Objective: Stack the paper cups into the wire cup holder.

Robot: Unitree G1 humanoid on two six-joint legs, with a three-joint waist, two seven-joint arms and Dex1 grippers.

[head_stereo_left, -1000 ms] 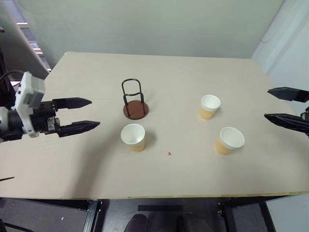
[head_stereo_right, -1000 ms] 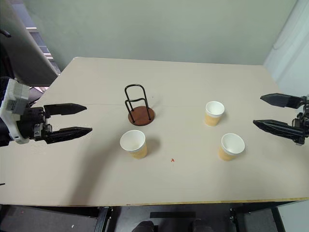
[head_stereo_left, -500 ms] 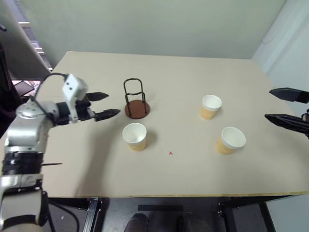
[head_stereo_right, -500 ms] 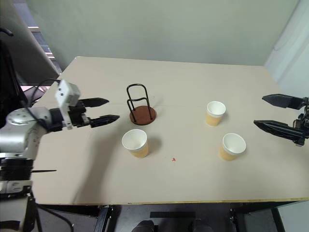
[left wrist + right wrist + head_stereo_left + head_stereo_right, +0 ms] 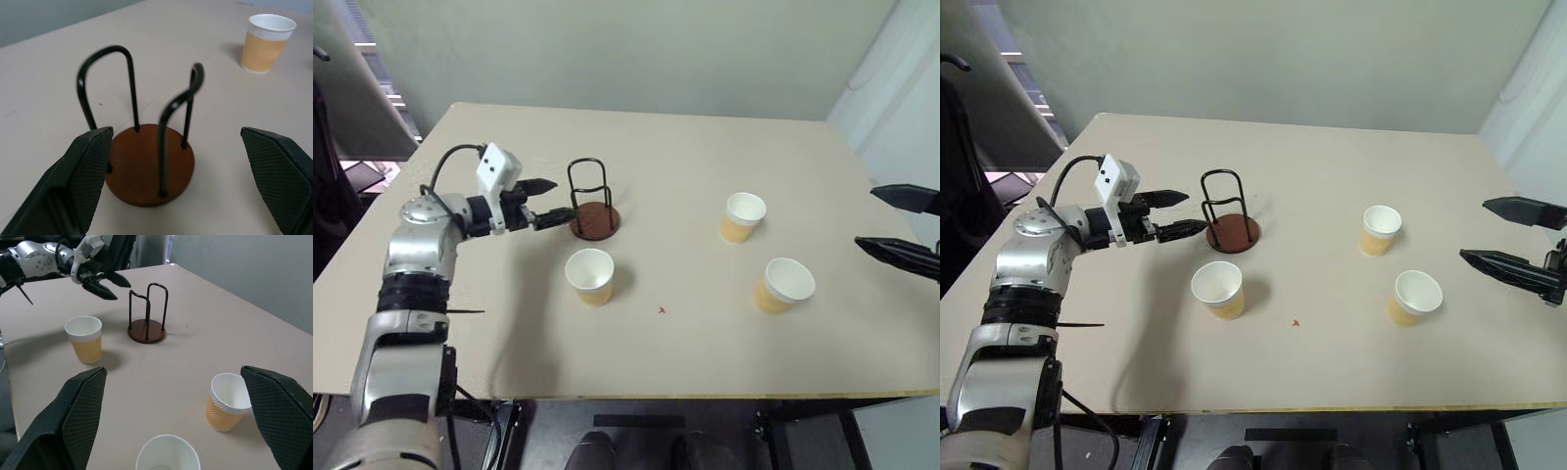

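Note:
The wire cup holder [image 5: 594, 217], a reddish-brown disc with black wire loops, stands empty left of the table's middle. My left gripper [image 5: 560, 201] is open just to its left, pointing at it; the left wrist view shows the holder [image 5: 146, 166] close ahead of the spread fingers. Three tan paper cups stand upright: one [image 5: 590, 276] in front of the holder, one [image 5: 744, 216] farther right, and one [image 5: 784, 285] nearer the front on the right. My right gripper [image 5: 867, 216] hovers open at the table's right edge, apart from the cups.
The beige table [image 5: 656, 147] is bare behind the holder and along its front. A small red mark [image 5: 661, 310] lies on the table between the front cups. A wall runs behind the table's far edge.
My left arm has reached forward and to the right, bringing its open gripper up to the holder's left side. The right gripper, the cups and the holder have stayed in place.

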